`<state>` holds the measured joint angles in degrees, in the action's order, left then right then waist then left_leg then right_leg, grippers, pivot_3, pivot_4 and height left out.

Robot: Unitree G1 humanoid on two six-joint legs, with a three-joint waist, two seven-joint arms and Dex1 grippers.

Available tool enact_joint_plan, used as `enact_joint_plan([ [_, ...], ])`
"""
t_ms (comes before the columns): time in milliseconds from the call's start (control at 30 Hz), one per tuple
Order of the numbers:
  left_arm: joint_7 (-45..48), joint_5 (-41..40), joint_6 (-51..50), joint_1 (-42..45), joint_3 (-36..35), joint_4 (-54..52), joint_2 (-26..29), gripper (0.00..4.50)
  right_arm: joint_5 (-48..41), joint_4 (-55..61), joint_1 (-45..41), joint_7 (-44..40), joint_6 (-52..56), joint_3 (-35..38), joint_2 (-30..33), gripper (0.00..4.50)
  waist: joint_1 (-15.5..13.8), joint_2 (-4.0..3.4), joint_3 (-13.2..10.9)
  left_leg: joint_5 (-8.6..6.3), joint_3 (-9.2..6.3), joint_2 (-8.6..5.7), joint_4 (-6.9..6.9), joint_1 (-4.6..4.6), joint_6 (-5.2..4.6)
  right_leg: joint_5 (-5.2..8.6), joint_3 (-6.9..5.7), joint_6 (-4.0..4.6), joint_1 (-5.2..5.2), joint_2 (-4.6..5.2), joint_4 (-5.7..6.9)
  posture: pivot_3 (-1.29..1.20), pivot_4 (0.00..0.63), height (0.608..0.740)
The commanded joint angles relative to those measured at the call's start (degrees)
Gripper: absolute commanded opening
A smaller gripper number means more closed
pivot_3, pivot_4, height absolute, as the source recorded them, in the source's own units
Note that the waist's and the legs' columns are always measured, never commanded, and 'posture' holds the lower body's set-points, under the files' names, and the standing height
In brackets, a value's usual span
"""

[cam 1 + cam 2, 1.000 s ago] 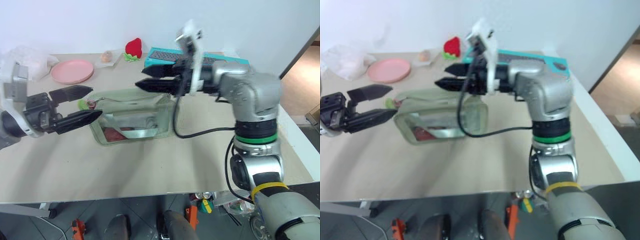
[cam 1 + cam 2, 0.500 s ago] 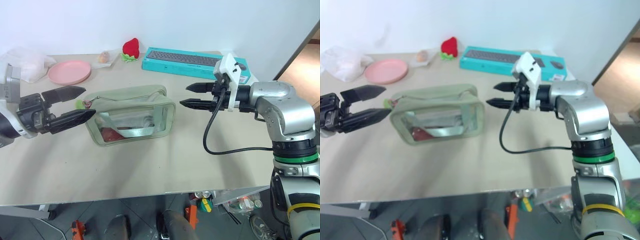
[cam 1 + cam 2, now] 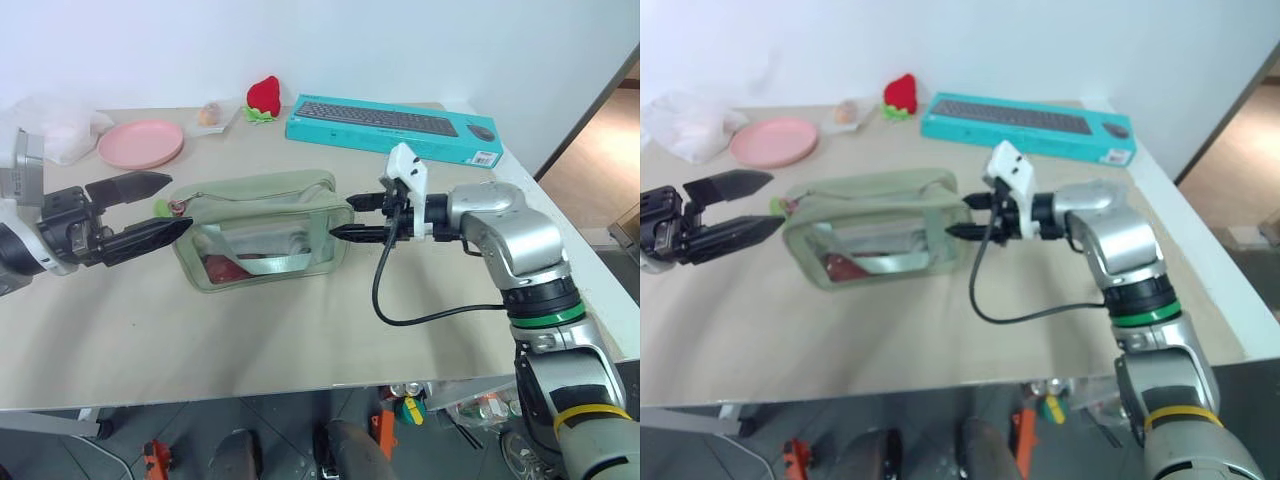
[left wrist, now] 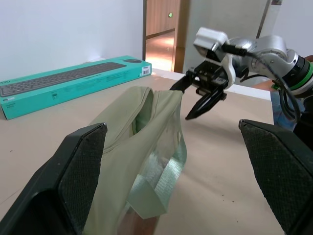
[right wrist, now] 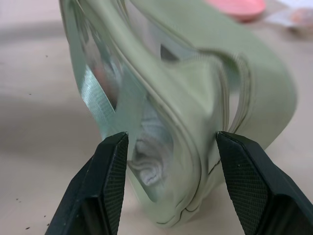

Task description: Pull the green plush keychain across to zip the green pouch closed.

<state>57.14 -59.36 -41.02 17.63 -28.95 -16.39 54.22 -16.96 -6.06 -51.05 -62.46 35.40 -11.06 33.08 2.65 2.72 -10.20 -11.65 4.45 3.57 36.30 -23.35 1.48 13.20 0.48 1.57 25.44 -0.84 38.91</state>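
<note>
Green pouch [image 3: 262, 228] between two parted end effectors, left [image 3: 147, 212] and right [image 3: 347, 216].

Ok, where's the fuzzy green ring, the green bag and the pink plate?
Fuzzy lime-green plush ring [image 3: 161, 208]: left eye view, its fluffy edge.
Sage-green fabric bag [image 3: 262, 190]: left eye view, its top.
Round pink plate [image 3: 141, 143]: left eye view, its middle.

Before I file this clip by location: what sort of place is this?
Probably an indoor office or lab room: a beige table against a plain white wall, a boxed keyboard on it, and an open doorway to a hallway.
</note>
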Motion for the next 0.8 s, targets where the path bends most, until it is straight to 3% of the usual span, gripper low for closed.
enact_joint_plan([
  [33, -0.1, 0.2, 1.4, 0.1, -2.3, -0.5, 0.1, 4.5, -0.1, -0.3, -1.2, -0.3, -2.2, 1.4, -0.1, 2.11, 0.0, 0.0, 0.0, 0.0, 0.0, 0.0, 0.0, 0.0, 0.0, 0.0, 0.0, 0.0, 0.0, 0.0, 0.0, 0.0, 0.15, 0.74],
  [233, -5.2, -0.3, 0.3, 2.4, -4.0, 5.1, -1.1, 4.5, -1.5, 1.9, 0.7, -1.5, -3.1, 2.3, 0.2, 0.03, 0.0, 0.0, 0.0, -0.01, -0.02, 0.05, -0.01, 0.01, 0.01, 0.01, -0.02, 0.0, 0.0, -0.05, 0.0, 0.0, 0.15, 0.74],
  [467, -9.7, 3.1, -0.9, 3.2, -3.0, 14.0, -1.7, 4.5, -2.1, 4.6, 2.2, -2.5, -3.2, 2.0, 0.9, 0.01, 0.0, 0.0, 0.0, -0.01, -0.01, 0.06, -0.01, 0.02, 0.01, 0.0, -0.02, 0.0, 0.0, -0.06, 0.02, 0.0, 0.15, 0.74],
  [800, -7.1, 6.7, -0.8, -2.2, -3.6, 21.0, -2.4, 4.5, -2.9, 8.3, 5.0, -3.5, -0.9, 0.9, 2.6, 0.01, 0.0, 0.03, 0.0, -0.04, -0.01, 0.08, -0.01, 0.02, 0.07, 0.04, -0.05, 0.05, 0.01, -0.03, 0.02, 0.0, 0.15, 0.74],
])
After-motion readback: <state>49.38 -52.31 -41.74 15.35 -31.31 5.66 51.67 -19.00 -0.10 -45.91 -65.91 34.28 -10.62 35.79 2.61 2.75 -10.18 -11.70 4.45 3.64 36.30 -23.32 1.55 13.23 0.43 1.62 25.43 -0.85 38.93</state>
